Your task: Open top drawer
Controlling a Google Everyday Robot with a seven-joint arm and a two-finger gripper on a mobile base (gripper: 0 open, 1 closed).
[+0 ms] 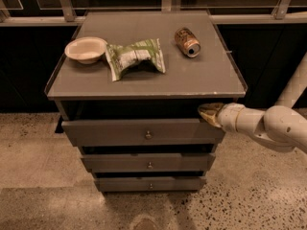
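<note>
The top drawer (120, 133) is the widest grey front, with a small round metal knob (148, 135) at its centre. It stands pulled out a little from the cabinet, with a dark gap above its upper edge. My gripper (207, 113) is on the white arm that comes in from the right. Its tan tip sits at the drawer's upper right corner, just under the cabinet top. Two narrower drawer fronts (149, 163) lie below.
On the cabinet top (201, 75) lie a white bowl (86, 49), a crumpled green and white bag (135, 57) and a can on its side (187, 41). A railing and dark panels stand behind. The speckled floor (33, 152) surrounds the cabinet.
</note>
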